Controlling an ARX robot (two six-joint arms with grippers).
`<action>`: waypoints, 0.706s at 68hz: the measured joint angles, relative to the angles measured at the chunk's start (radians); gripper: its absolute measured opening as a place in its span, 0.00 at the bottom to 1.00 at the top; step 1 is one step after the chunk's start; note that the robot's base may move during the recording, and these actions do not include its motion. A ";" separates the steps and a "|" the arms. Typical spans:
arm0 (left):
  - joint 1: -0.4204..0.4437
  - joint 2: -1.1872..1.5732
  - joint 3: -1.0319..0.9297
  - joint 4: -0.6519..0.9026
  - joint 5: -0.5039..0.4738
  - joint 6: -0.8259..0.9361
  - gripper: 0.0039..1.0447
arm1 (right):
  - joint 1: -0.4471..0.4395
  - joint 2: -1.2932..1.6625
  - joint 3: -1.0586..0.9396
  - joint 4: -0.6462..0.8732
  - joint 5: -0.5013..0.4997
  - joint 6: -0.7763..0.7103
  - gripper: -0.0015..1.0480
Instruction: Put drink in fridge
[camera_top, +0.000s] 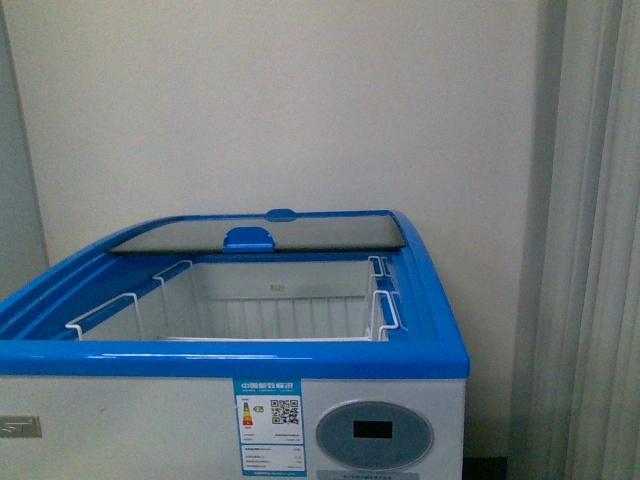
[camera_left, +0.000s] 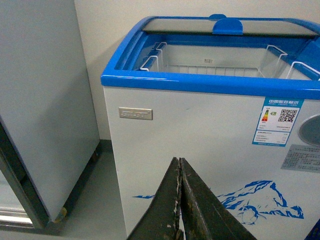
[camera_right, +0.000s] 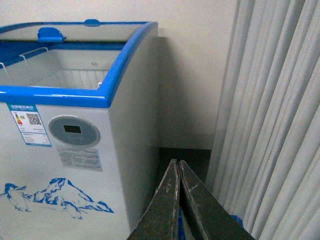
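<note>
From the front view we see the fridge (camera_top: 200, 420), a white chest with a blue rim, standing against a pale wall. Its glass lid (camera_top: 300, 232) is slid to the back of the fridge, with a blue handle (camera_top: 248, 238) at the lid's front edge, so the fridge stands open. Inside hang white wire baskets (camera_top: 150, 300) along the fridge's walls; we see no bottle in them. On the fridge's front face sit an energy label (camera_top: 268, 412) and, beside it, a grey oval display panel (camera_top: 374, 435). A pale curtain (camera_top: 600, 240) hangs beyond the fridge's right side. Neither arm shows here.

In the left wrist view we see the left gripper (camera_left: 180, 200) in front of the fridge's white face, its dark fingers pressed together with only a thin seam between them and nothing held. Past it lie the fridge's blue mountain decal (camera_left: 260, 197), a small metal brand plate (camera_left: 135, 113) and the open top. A plain grey cabinet (camera_left: 45, 100) stands beside the fridge on a grey floor (camera_left: 100, 195).

In the right wrist view the right gripper (camera_right: 179, 200) is likewise closed tight and empty, near the fridge's right front corner, with the curtain beyond it. The penguin-and-mountain decal sits low on the fridge's front.

The drink appears in none of our views, so we cannot tell where it is.
</note>
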 joint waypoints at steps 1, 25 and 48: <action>0.000 0.000 0.000 0.000 0.000 0.000 0.02 | 0.000 -0.004 -0.005 0.002 0.000 0.000 0.03; 0.000 0.000 0.000 0.000 0.000 0.000 0.02 | 0.000 -0.051 -0.064 0.016 0.000 0.000 0.03; 0.000 0.000 0.000 0.000 0.000 0.000 0.02 | 0.000 -0.101 -0.109 0.022 0.000 0.000 0.03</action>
